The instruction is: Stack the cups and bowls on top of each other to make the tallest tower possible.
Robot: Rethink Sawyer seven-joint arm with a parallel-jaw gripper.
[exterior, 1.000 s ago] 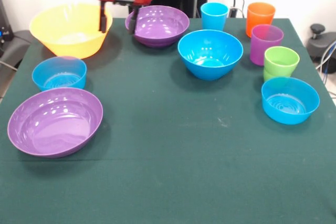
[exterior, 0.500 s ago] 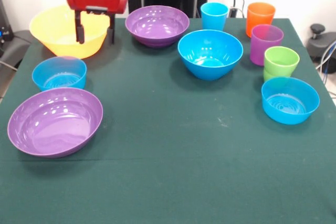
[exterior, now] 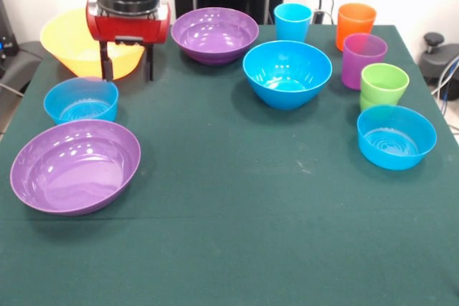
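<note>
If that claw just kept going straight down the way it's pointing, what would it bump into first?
Probably the yellow bowl. The open claw points straight down with its fingers over that bowl's near rim. Depth is hard to judge from one view, so it could instead pass in front and land on the green tablecloth.

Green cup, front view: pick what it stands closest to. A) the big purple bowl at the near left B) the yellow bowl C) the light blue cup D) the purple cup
D: the green cup stands right beside the purple cup, overlapping it in this view, on the picture's right side.

Open tool (exterior: 128,71) hangs before yellow bowl (exterior: 68,44).
</note>
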